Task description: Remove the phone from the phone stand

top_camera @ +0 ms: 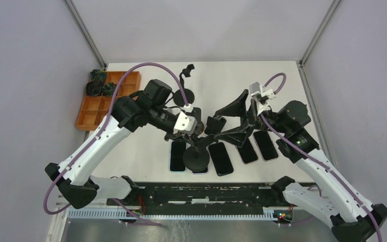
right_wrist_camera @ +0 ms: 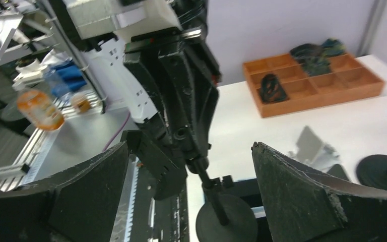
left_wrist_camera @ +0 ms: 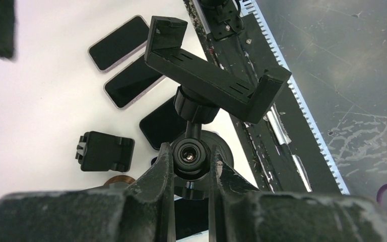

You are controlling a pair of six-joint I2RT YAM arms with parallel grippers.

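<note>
Orange compartment tray (top_camera: 108, 98) sits far left on the white bench (top_camera: 146, 151), well apart from the grippers. Second black stand (top_camera: 185, 93) is at the back, near the middle. Left gripper (left_wrist_camera: 190, 159) pinches the phone stand (left_wrist_camera: 211, 75) at the ball joint just under its cradle, fingers (left_wrist_camera: 158, 176) pressed on both sides. Stand's round base (top_camera: 196, 159) overlaps the phone row in the top view; cannot tell if it touches the bench. Phones (top_camera: 220, 158) lie flat and screen up in a row on the bench, either side of the base, not in the cradle. Small black block (left_wrist_camera: 105, 151) lies on the bench beside them. Right gripper (right_wrist_camera: 190, 148) is spread wide, touching nothing, just right of the stand and facing it.
</note>
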